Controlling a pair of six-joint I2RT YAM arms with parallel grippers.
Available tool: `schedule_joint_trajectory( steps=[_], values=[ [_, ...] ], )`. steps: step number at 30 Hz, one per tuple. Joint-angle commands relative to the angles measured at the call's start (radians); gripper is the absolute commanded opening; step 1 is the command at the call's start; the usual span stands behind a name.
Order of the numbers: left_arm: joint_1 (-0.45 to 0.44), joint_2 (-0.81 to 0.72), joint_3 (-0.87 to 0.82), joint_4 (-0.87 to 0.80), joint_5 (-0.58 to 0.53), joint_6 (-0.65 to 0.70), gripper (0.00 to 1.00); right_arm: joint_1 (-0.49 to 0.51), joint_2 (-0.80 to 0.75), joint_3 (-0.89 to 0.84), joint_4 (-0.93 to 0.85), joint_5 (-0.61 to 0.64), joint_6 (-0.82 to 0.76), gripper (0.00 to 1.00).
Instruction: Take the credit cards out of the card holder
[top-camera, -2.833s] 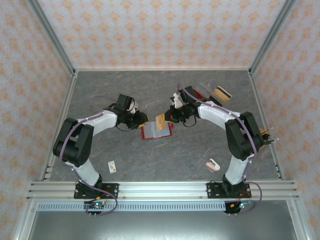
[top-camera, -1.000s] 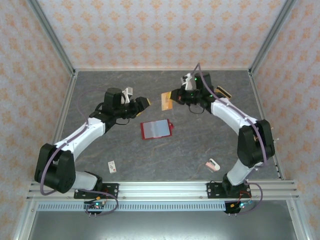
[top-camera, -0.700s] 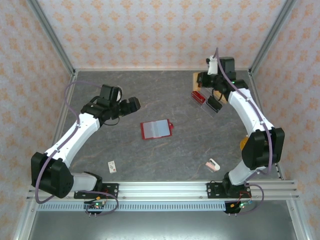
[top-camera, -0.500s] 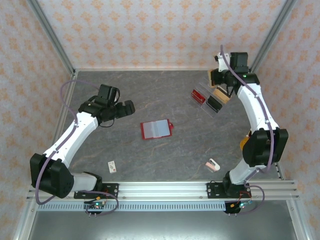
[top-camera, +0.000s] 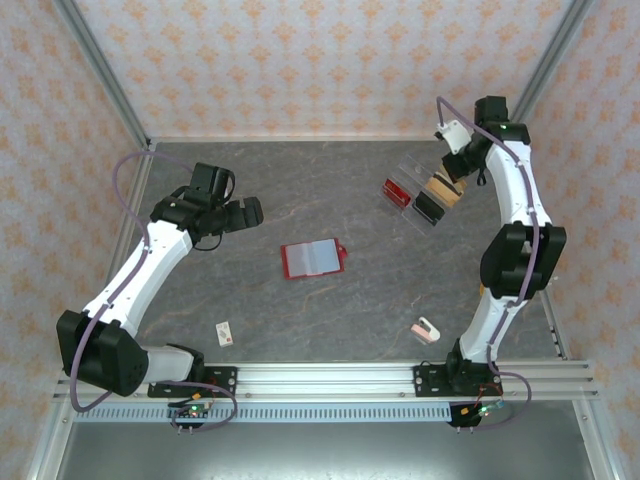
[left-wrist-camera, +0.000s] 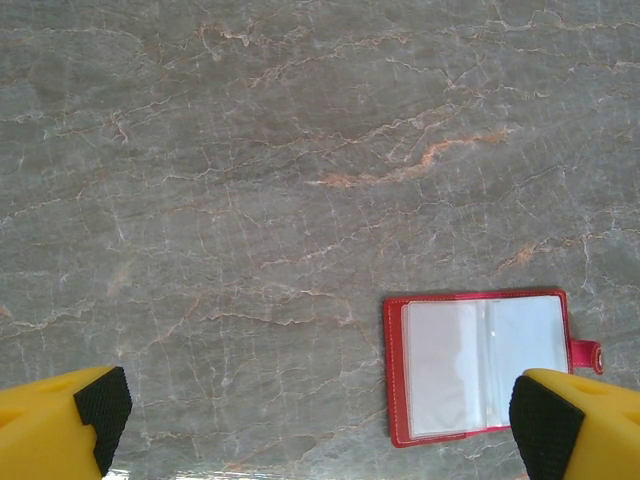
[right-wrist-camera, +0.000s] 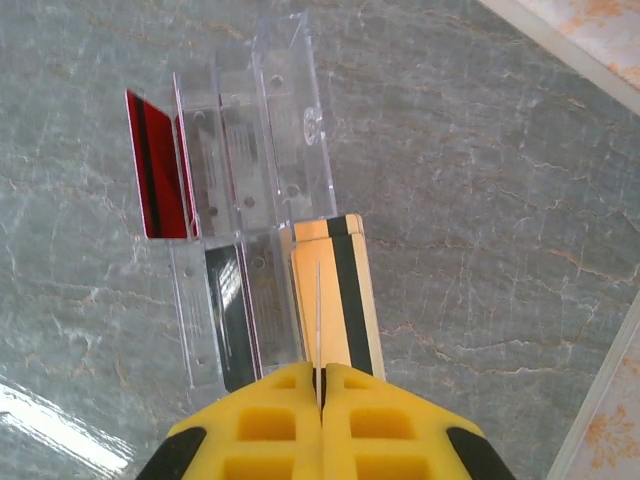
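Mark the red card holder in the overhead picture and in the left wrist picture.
Top external: the card holder lies open near the picture's centre.
Left wrist: it lies open at lower right, pale pockets up.
Shared landmark: its snap tab, sticking out from the right edge in both.

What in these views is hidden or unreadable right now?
- Face of the thin card in the right gripper: edge-on, right wrist view.
- Card holder pockets' contents: cloudy sleeves, left wrist view.
- Small white card print: too small, top view.
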Motion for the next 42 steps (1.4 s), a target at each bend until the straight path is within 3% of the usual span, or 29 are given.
schedule_joint_trajectory(
  steps=[1,16,37,42],
  values=[
    [0.007,0.000,-0.003,-0.032,-0.002,0.015,1.00,-0.003,0.032,0.072,-0.091,0.012,-0.097,0.00],
    [0.009,0.021,-0.002,-0.026,0.033,0.012,1.00,-0.003,0.154,0.154,-0.126,0.010,-0.117,0.01],
    [0.008,0.015,-0.019,-0.030,0.034,0.024,1.00,-0.003,0.245,0.230,-0.185,-0.004,-0.098,0.12],
    [0.009,0.016,-0.017,-0.031,0.037,0.023,1.00,-0.003,0.248,0.237,-0.169,-0.035,-0.089,0.08]
  ],
)
